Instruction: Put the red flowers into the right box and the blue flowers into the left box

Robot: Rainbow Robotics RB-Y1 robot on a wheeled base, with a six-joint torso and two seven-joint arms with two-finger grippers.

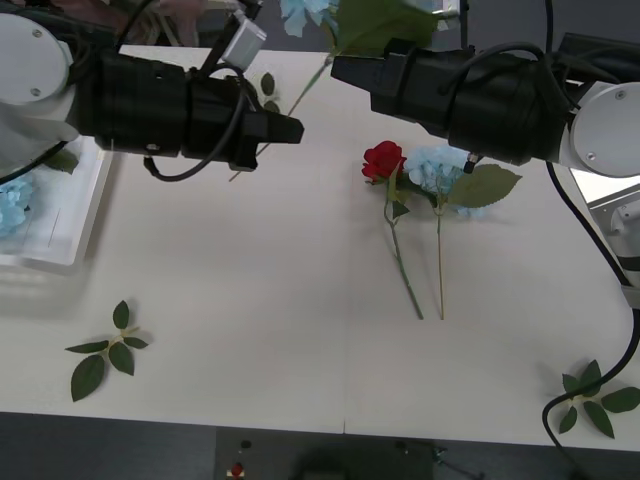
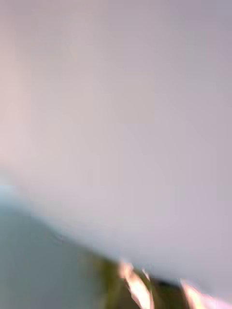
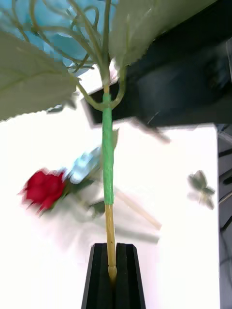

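My left gripper (image 3: 113, 277) is shut partway up a blue flower's stem (image 3: 107, 159), and its black fingers (image 3: 128, 280) pinch the stem upright. In the front view that blue flower (image 1: 303, 12) hangs high over the table's far side, with the left gripper (image 1: 292, 127) below it. A red flower (image 1: 383, 160) and another blue flower (image 1: 434, 168) lie side by side on the table, right of centre. The left box (image 1: 70, 235) sits at the far left with a blue flower (image 1: 12, 205) in it. A white edge of the right box (image 1: 603, 192) shows under the right arm. The right gripper (image 1: 345, 70) is raised beside the held flower's leaf.
Loose leaf sprigs lie at the front left (image 1: 105, 352) and the front right (image 1: 595, 398). Another small sprig (image 1: 267, 88) lies near the table's far edge. Both black forearms span the back half of the table.
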